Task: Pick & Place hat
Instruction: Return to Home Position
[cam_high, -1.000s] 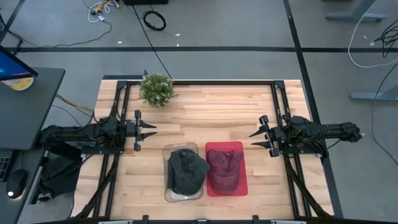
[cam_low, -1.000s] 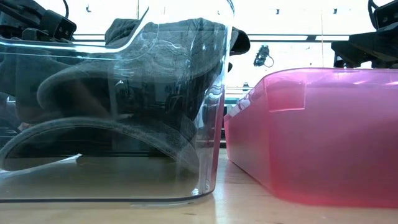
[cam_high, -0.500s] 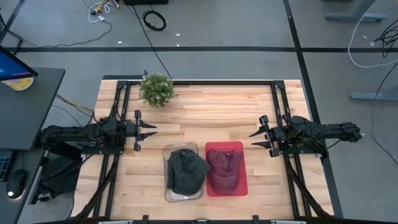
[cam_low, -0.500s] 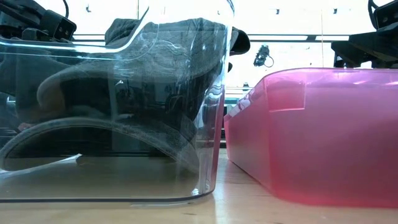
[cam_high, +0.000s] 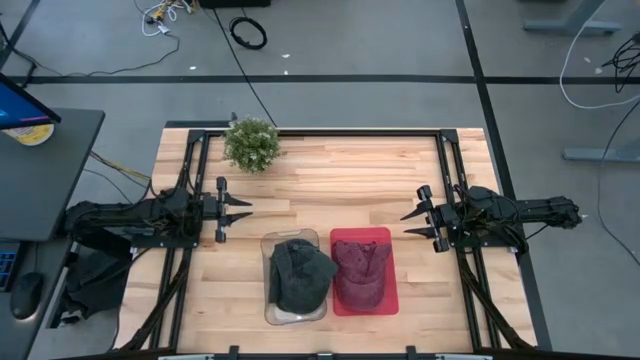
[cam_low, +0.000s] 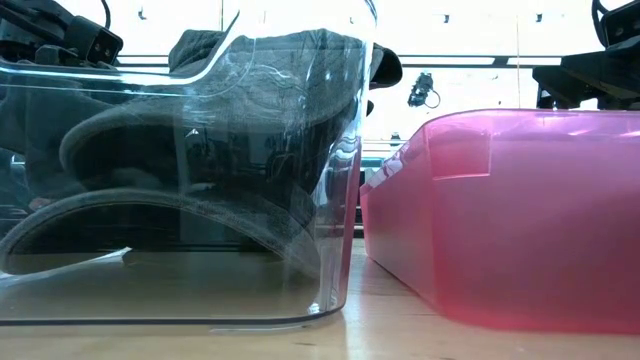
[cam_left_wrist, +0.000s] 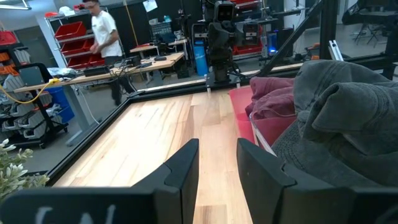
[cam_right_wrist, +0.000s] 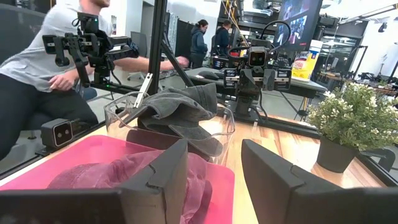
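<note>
Both arms are drawn back to the sides of the desk: the left end effector at the left, the right end effector at the right, each empty with its fingers apart. At the desk's near middle, the black caps fill the transparent bin. Just right of it, the red cap lies in the red bin. A small plant stands at the far left.

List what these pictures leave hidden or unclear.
1. Number of black caps: the high view shows one dark heap; the low view warps it through the clear bin wall.
2. The red cap: low view, hidden behind the red bin wall.
3. Pot of the plant: high view, covered by leaves.
</note>
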